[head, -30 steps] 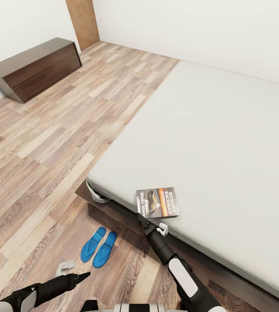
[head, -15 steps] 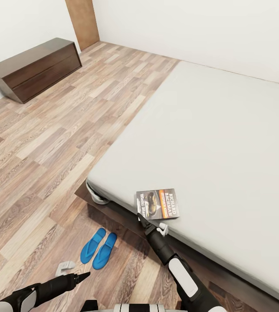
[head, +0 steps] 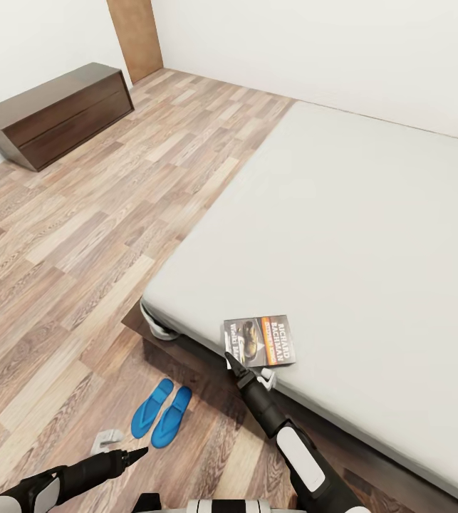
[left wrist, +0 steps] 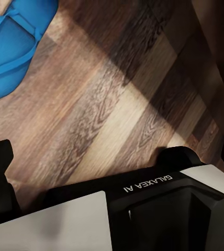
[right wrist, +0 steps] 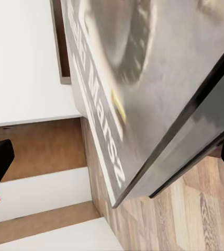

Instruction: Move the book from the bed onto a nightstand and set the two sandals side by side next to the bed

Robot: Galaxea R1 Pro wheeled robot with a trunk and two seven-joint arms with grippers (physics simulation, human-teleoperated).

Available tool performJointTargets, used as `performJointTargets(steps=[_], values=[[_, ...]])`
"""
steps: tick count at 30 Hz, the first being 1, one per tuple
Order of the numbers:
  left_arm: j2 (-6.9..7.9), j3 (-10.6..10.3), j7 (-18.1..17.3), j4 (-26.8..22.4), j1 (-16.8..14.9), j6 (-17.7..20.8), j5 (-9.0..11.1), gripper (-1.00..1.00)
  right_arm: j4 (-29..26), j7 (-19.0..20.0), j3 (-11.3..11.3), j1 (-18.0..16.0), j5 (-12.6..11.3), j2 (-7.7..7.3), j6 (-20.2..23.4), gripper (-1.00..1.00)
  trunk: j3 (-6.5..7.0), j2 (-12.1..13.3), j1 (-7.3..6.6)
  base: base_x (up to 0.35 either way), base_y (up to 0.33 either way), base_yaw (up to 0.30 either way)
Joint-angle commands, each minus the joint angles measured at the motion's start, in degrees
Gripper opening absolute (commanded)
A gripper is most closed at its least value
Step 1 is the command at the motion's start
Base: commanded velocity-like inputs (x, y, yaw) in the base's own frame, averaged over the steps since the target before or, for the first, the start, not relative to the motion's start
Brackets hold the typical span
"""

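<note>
Head view, book on bed edge, right claw just beside

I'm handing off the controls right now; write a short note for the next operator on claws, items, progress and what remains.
Right claw: at the book's near edge at the bed's corner; whether it has a grip cannot be told.
Left claw: low over the floor, holding nothing visible.
Two sandals: side by side on the floor next to the bed, apparently done.
Left: get the book onto a nightstand; the dark bench by the wall is not one.
</note>
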Motion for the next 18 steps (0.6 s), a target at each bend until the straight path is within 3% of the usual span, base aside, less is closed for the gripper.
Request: performJointTargets(steps=[1, 6, 7, 18], values=[[0.00, -0.2, -0.2, 0.1, 0.0, 0.0, 0.4, 1.00, 0.1, 0.0, -0.1, -0.5, -0.7, -0.02, 0.6, 1.00, -0.02, 0.0, 0.01, 0.007, 0.000, 0.000], [0.01, -0.2, -0.2, 0.1, 0.0, 0.0, 0.4, 1.00, 0.0, 0.0, -0.1, -0.5, -0.7, -0.02, 0.6, 1.00, -0.02, 0.0, 0.01, 0.002, 0.000, 0.000], [0.00, -0.2, -0.2, 0.1, 0.0, 0.0, 0.4, 1.00, 0.0, 0.0, -0.1, -0.5, -0.7, -0.02, 0.6, -1.00, -0.02, 0.0, 0.01, 0.000, 0.000, 0.000], [-0.01, -0.2, -0.2, 0.1, 0.0, 0.0, 0.3, 1.00, -0.1, 0.1, -0.1, -0.5, -0.7, -0.02, 0.6, -1.00, -0.02, 0.0, 0.01, 0.000, 0.000, 0.000]])
